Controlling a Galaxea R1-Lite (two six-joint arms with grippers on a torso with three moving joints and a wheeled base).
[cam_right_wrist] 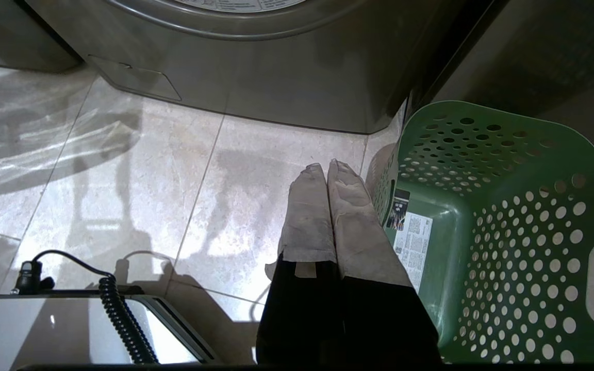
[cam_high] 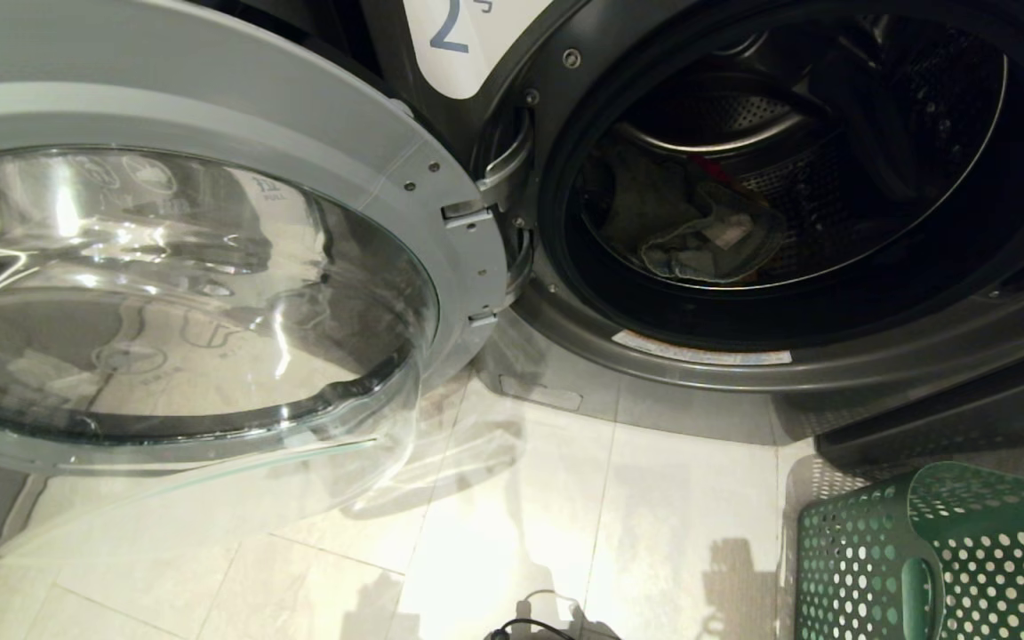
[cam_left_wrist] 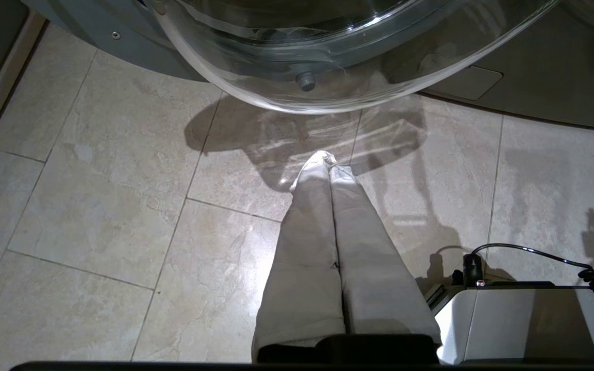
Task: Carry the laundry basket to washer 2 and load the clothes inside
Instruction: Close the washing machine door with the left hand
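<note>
- The round door (cam_high: 183, 284) of washer 2 (cam_high: 832, 356) is swung wide to the left of the drum mouth; its domed clear glass sits in a pale grey ring and hangs over the floor (cam_high: 512, 516), casting streaked reflections on it.
- The floor is glossy beige stone-look tile with thin grout lines.
- The left gripper (cam_left_wrist: 328, 161) hangs low above the tiles just in front of the door's glass bowl, its two cloth-wrapped fingers (cam_left_wrist: 312, 216) pressed tight together with nothing between them.
- A grey two-part hinge (cam_high: 481, 258) ties the door to the washer's dark grey front, under a white label with a blue "2" (cam_high: 452, 31).
- Inside the drum (cam_high: 796, 151), ringed with perforated steel, clothes (cam_high: 699, 231) lie in a crumpled grey-green heap with a bit of red behind.
- A black coiled cable (cam_right_wrist: 119, 314) runs over the robot's pale base (cam_right_wrist: 70, 330), which sits on the floor before the washer.
- The right gripper (cam_right_wrist: 326, 167) is also clenched and empty, its worn wrapped fingers (cam_right_wrist: 307, 216) just beside the basket's near wall.
- The laundry basket (cam_high: 939, 560) stands on the floor right of the washer's mouth, close against the machine's foot: dark green plastic pierced with round holes, an oval handle cut-out (cam_high: 918, 594), a white printed sticker (cam_right_wrist: 411, 242) on its bare bottom.
</note>
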